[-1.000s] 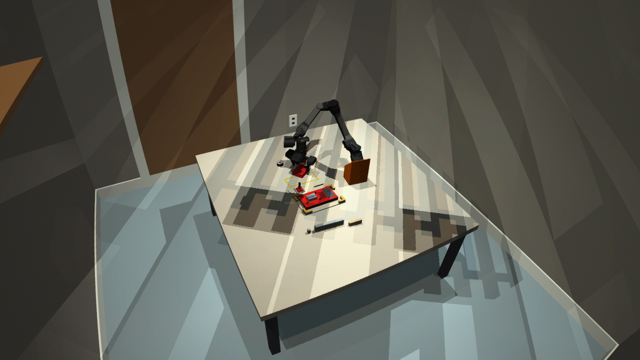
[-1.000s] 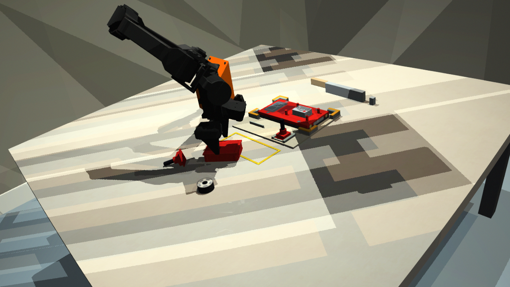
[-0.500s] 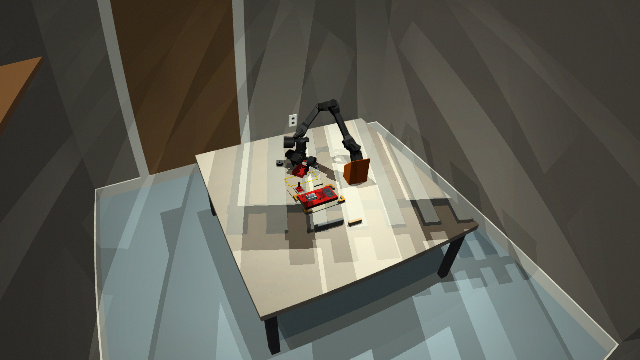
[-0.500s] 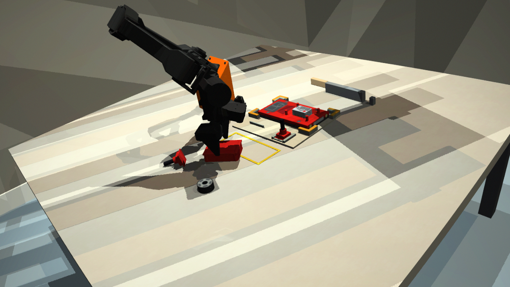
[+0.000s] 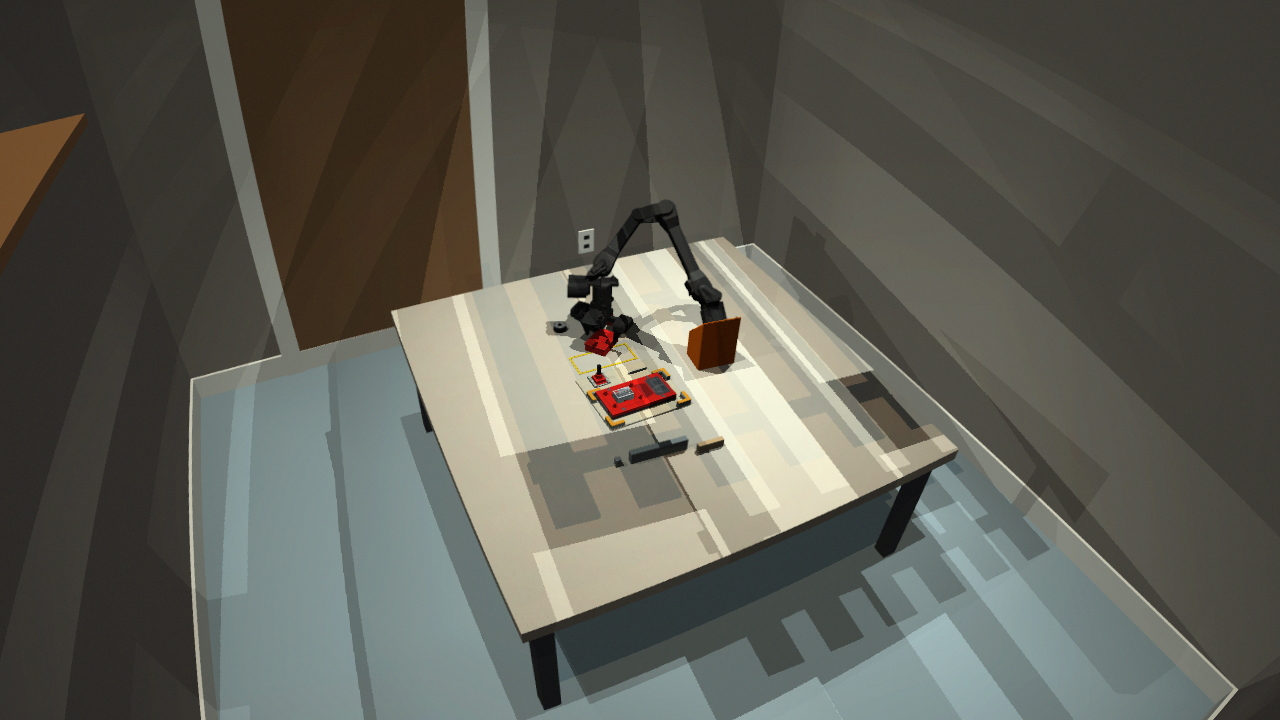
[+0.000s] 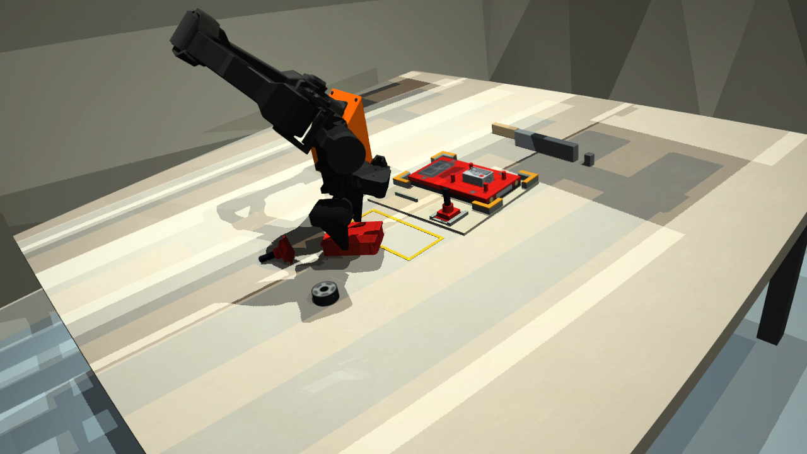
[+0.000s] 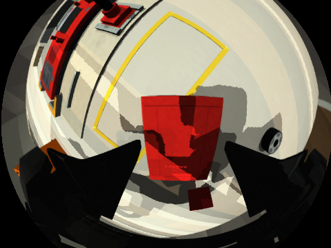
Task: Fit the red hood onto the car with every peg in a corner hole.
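The red hood [image 5: 599, 342] [image 6: 367, 239] [image 7: 203, 120] lies on the table, partly over one edge of the yellow outline in the wrist view. My gripper [image 6: 351, 233] [image 7: 184, 145] is open and empty. Its fingers stand on either side of the hood, with a gap on each side in the wrist view. The near finger hides part of the hood in the exterior view. The red chassis [image 5: 637, 399] [image 6: 431, 179] sits in the jig [image 5: 615, 421] [image 6: 487, 205]. The grey engine block [image 5: 622, 393] [image 6: 478, 176] is on its deck, among upright pegs [image 6: 485, 188].
A red part with a black stem [image 5: 598, 378] [image 6: 448, 212] stands beside the chassis. A similar part [image 6: 285, 250] [image 7: 201, 198] lies behind the hood. A wheel [image 5: 560, 326] [image 6: 325, 293] [image 7: 272, 140] lies nearby. An orange block [image 5: 714, 343] stands at the arm's base. Grey bars [image 5: 657, 450] [image 6: 546, 145] lie beyond the jig.
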You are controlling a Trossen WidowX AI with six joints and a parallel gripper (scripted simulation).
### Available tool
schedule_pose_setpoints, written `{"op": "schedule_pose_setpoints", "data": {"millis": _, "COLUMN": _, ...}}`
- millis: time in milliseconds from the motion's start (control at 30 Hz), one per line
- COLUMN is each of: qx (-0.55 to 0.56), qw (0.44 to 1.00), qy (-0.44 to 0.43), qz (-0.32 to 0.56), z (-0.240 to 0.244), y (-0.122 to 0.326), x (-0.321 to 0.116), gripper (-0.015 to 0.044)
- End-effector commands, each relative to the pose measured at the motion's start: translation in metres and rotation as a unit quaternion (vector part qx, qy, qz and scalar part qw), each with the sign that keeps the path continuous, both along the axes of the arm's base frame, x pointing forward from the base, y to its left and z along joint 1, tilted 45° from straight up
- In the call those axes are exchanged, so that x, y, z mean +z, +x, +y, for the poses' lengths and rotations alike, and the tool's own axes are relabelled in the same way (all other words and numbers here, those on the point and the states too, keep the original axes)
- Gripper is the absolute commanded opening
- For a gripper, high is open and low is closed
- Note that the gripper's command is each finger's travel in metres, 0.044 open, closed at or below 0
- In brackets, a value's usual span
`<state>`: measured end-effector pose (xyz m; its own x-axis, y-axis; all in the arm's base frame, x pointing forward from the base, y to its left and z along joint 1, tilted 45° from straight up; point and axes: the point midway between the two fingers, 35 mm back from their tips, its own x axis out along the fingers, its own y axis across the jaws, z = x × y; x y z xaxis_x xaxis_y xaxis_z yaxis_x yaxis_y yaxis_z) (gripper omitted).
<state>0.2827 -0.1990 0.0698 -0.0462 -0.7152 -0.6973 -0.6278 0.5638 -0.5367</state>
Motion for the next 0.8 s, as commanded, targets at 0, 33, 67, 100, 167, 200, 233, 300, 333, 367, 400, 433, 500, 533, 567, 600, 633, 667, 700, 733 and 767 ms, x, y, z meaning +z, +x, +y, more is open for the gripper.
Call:
{"op": "schedule_pose_setpoints", "data": {"millis": 0, "qx": 0.0, "qw": 1.0, "qy": 0.003, "qz": 0.005, "z": -0.0022, "y": -0.002, "x": -0.005, "gripper": 0.044}}
{"op": "schedule_pose_setpoints", "data": {"millis": 33, "qx": 0.0, "qw": 1.0, "qy": 0.003, "qz": 0.005, "z": -0.0025, "y": -0.002, "x": -0.0054, "gripper": 0.044}}
{"op": "schedule_pose_setpoints", "data": {"millis": 67, "qx": 0.0, "qw": 1.0, "qy": 0.003, "qz": 0.005, "z": -0.0029, "y": -0.0021, "x": -0.0057, "gripper": 0.044}}
{"op": "schedule_pose_setpoints", "data": {"millis": 100, "qx": 0.0, "qw": 1.0, "qy": 0.003, "qz": 0.005, "z": -0.0032, "y": -0.0021, "x": -0.006, "gripper": 0.044}}
{"op": "schedule_pose_setpoints", "data": {"millis": 167, "qx": 0.0, "qw": 1.0, "qy": 0.003, "qz": 0.005, "z": -0.0039, "y": -0.0022, "x": -0.0067, "gripper": 0.044}}
{"op": "schedule_pose_setpoints", "data": {"millis": 200, "qx": 0.0, "qw": 1.0, "qy": 0.003, "qz": 0.005, "z": -0.0043, "y": -0.0022, "x": -0.0071, "gripper": 0.044}}
{"op": "schedule_pose_setpoints", "data": {"millis": 233, "qx": 0.0, "qw": 1.0, "qy": 0.003, "qz": 0.005, "z": -0.0046, "y": -0.0022, "x": -0.0074, "gripper": 0.044}}
{"op": "schedule_pose_setpoints", "data": {"millis": 300, "qx": 0.0, "qw": 1.0, "qy": 0.003, "qz": 0.005, "z": -0.0053, "y": -0.0023, "x": -0.0081, "gripper": 0.044}}
{"op": "schedule_pose_setpoints", "data": {"millis": 333, "qx": 0.0, "qw": 1.0, "qy": 0.003, "qz": 0.005, "z": -0.0057, "y": -0.0024, "x": -0.0084, "gripper": 0.044}}
{"op": "schedule_pose_setpoints", "data": {"millis": 367, "qx": 0.0, "qw": 1.0, "qy": 0.003, "qz": 0.005, "z": -0.006, "y": -0.0024, "x": -0.0088, "gripper": 0.044}}
{"op": "schedule_pose_setpoints", "data": {"millis": 400, "qx": 0.0, "qw": 1.0, "qy": 0.003, "qz": 0.005, "z": -0.0064, "y": -0.0025, "x": -0.0091, "gripper": 0.044}}
{"op": "schedule_pose_setpoints", "data": {"millis": 433, "qx": 0.0, "qw": 1.0, "qy": 0.003, "qz": 0.005, "z": -0.0067, "y": -0.0025, "x": -0.0094, "gripper": 0.044}}
{"op": "schedule_pose_setpoints", "data": {"millis": 500, "qx": 0.0, "qw": 1.0, "qy": 0.003, "qz": 0.005, "z": -0.0074, "y": -0.0026, "x": -0.0101, "gripper": 0.044}}
{"op": "schedule_pose_setpoints", "data": {"millis": 533, "qx": 0.0, "qw": 1.0, "qy": 0.003, "qz": 0.005, "z": -0.0077, "y": -0.0026, "x": -0.0104, "gripper": 0.044}}
{"op": "schedule_pose_setpoints", "data": {"millis": 567, "qx": 0.0, "qw": 1.0, "qy": 0.003, "qz": 0.005, "z": -0.0079, "y": -0.0027, "x": -0.0105, "gripper": 0.044}}
{"op": "schedule_pose_setpoints", "data": {"millis": 600, "qx": 0.0, "qw": 1.0, "qy": 0.003, "qz": 0.005, "z": -0.0079, "y": -0.0027, "x": -0.0106, "gripper": 0.044}}
{"op": "schedule_pose_setpoints", "data": {"millis": 633, "qx": 0.0, "qw": 1.0, "qy": 0.003, "qz": 0.005, "z": -0.0079, "y": -0.0027, "x": -0.0106, "gripper": 0.044}}
{"op": "schedule_pose_setpoints", "data": {"millis": 667, "qx": 0.0, "qw": 1.0, "qy": 0.003, "qz": 0.005, "z": -0.0079, "y": -0.0027, "x": -0.0106, "gripper": 0.044}}
{"op": "schedule_pose_setpoints", "data": {"millis": 700, "qx": 0.0, "qw": 1.0, "qy": 0.003, "qz": 0.005, "z": -0.0079, "y": -0.0027, "x": -0.0106, "gripper": 0.044}}
{"op": "schedule_pose_setpoints", "data": {"millis": 733, "qx": 0.0, "qw": 1.0, "qy": 0.0, "qz": 0.001, "z": -0.0072, "y": -0.0011, "x": -0.0072, "gripper": 0.0414}}
{"op": "schedule_pose_setpoints", "data": {"millis": 767, "qx": 0.0, "qw": 1.0, "qy": 0.0, "qz": 0.001, "z": -0.0072, "y": -0.0011, "x": -0.0072, "gripper": 0.0387}}
